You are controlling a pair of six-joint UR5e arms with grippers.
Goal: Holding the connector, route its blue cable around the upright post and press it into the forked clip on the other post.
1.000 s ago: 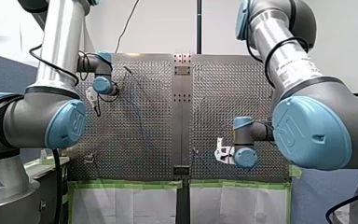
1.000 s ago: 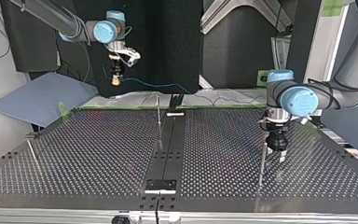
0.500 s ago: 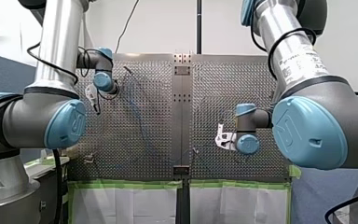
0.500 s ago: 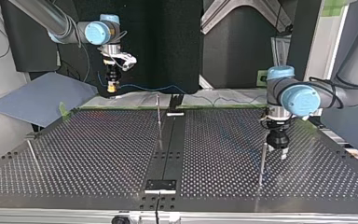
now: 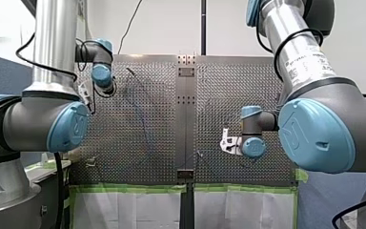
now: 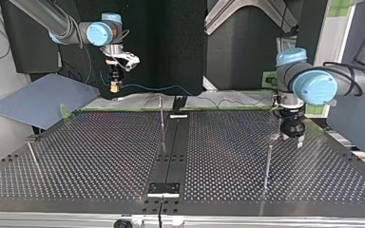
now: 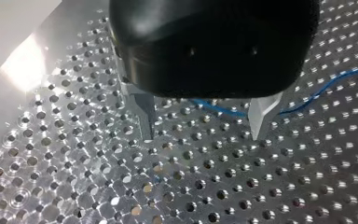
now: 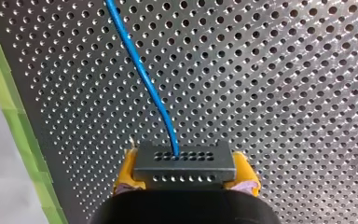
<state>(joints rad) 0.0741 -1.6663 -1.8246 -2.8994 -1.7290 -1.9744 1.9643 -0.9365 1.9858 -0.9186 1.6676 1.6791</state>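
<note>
My right gripper (image 8: 184, 179) has its yellow pads shut on a grey connector (image 8: 184, 163), and the blue cable (image 8: 140, 70) leaves it over the perforated table. In the top view this gripper (image 6: 115, 86) hangs high at the far left. From it the cable (image 6: 171, 89) sags toward the right behind a thin centre post (image 6: 161, 121). My left gripper (image 7: 203, 135) is open with bare metal fingers and nothing between them, and a stretch of cable (image 7: 317, 91) lies beyond it. It hovers (image 6: 292, 137) just past a second post (image 6: 267, 164).
A third thin rod (image 6: 32, 156) leans at the top view's near left. A blue-grey sheet (image 6: 38, 99) lies beyond the table's far left corner. Green tape (image 5: 128, 188) and white sheets line the table's near edge in the front view.
My left gripper has drawn back from the post, toward the top view's right and farther off. My right gripper shifted slightly toward the top view's left with the connector, then held still.
</note>
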